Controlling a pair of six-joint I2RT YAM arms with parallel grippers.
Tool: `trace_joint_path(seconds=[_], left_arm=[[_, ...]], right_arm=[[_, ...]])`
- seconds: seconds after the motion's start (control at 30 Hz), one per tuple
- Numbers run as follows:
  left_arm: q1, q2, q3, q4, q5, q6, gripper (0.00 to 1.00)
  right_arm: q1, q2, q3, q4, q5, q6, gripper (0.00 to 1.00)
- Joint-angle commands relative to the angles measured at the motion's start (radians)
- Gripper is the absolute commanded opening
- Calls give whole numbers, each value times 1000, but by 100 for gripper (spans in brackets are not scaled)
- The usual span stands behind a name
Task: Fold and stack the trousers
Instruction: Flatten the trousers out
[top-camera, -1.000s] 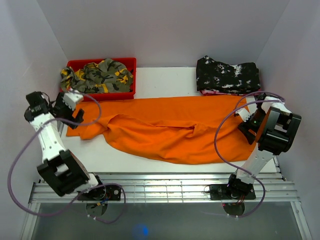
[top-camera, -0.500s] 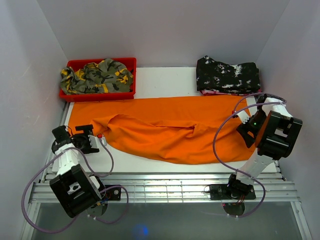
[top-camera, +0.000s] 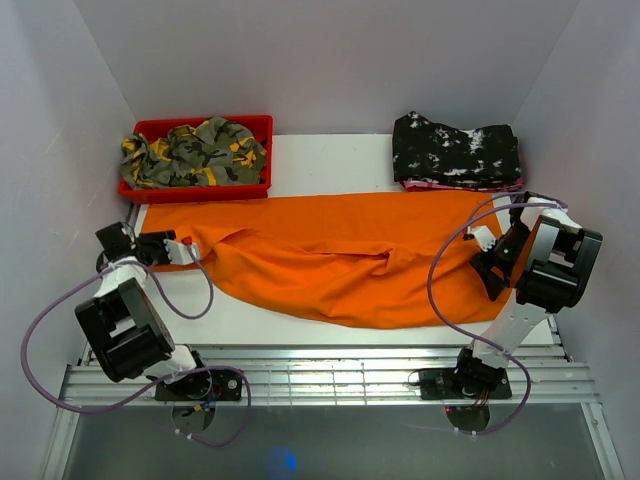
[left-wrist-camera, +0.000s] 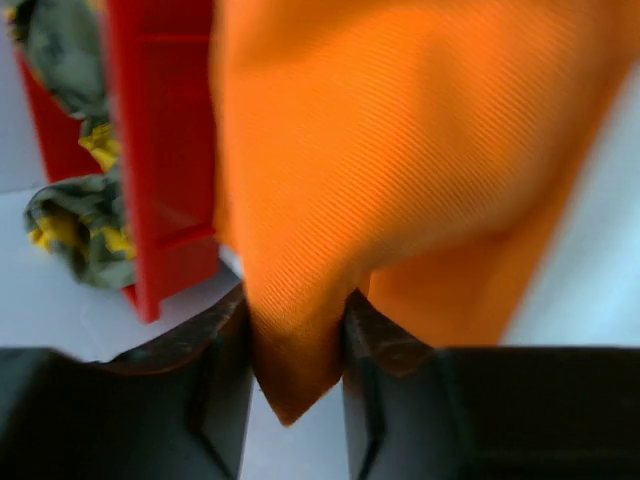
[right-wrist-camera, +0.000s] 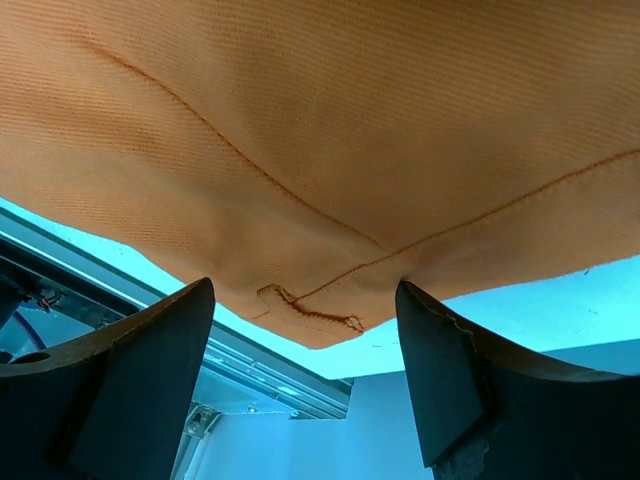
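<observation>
Down in front of the red plastic bin (top-camera: 195, 190), the left gripper (left-wrist-camera: 295, 340) has come in and now pinches a corner of the long bright orange cloth trousers (top-camera: 340, 255) between its black fingers (left-wrist-camera: 215, 370). Those trousers lie spread on the white table (top-camera: 320, 160), in front of the bin and off to its right. Far right of the bin, the right gripper (right-wrist-camera: 305, 300) stands wide at the trousers' edge, holding nothing.

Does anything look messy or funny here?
Yes. The orange trousers lie rumpled, not flat, with a bunched ridge near the middle. The camouflage garment is crumpled in the red bin and hangs over its left edge.
</observation>
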Motion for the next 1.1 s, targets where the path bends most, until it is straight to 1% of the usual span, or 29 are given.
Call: trace_joint_path(seconds=[0.0, 0.03, 0.1, 0.13, 0.17, 0.23, 0.27, 0.33, 0.37, 0.4, 0.43, 0.47, 0.5, 0.57, 0.7, 0.73, 0.77, 0.87, 0.9, 1.0, 1.07], left_arm=[[-5, 6, 184, -108, 55, -185, 43], [-5, 22, 266, -157, 92, -246, 37], [-5, 33, 336, -297, 129, -283, 29], [-5, 45, 362, -338, 143, -302, 26], [-6, 53, 412, -387, 160, -311, 16], [-6, 75, 463, -537, 160, -319, 6], [-6, 104, 523, -656, 146, -322, 0], [-5, 142, 590, -782, 125, -342, 0], [-3, 186, 629, -911, 115, -351, 0], [1, 211, 705, -988, 96, -372, 0], [2, 235, 742, -1058, 82, -374, 0], [3, 259, 774, -1121, 66, -398, 0], [6, 304, 831, -1231, 53, -461, 0], [11, 319, 833, -1242, -6, -598, 0], [49, 271, 720, -1242, -138, -698, 0], [61, 277, 685, -1242, -179, -765, 0], [75, 282, 665, -1240, -191, -791, 0], [155, 283, 602, -1242, -196, -848, 0], [199, 286, 591, -1242, -189, -872, 0], [285, 306, 548, -1239, -144, -945, 0], [313, 325, 536, -1237, -110, -965, 0]], right_arm=[[2, 9, 17, 1, -4, 17, 78], [2, 10, 22, 1, -3, 17, 78], [2, 12, 26, -2, -1, 16, 78], [2, 12, 32, -2, -1, 16, 78], [2, 12, 34, -4, -1, 14, 78], [2, 15, 43, 1, -1, 10, 77], [2, 13, 45, 1, -1, 8, 77], [2, 13, 45, 7, 34, 2, 76], [0, 15, 45, 10, 38, 0, 75], [2, 10, 45, 13, 45, -4, 75], [0, 10, 46, 16, 46, -6, 75], [0, 9, 45, 18, 48, -10, 75], [-1, 6, 45, 19, 54, -13, 75], [-7, 7, 43, 28, 62, -18, 75], [-24, 12, 42, 51, 94, -35, 74], [-32, 15, 42, 54, 103, -38, 74], [-35, 16, 42, 70, 109, -42, 74], [-41, 13, 45, 85, 124, -52, 73], [-43, 7, 51, 84, 102, -52, 73], [-43, -22, 98, 35, 17, -59, 75], [-50, -26, 149, -17, -32, -41, 77]])
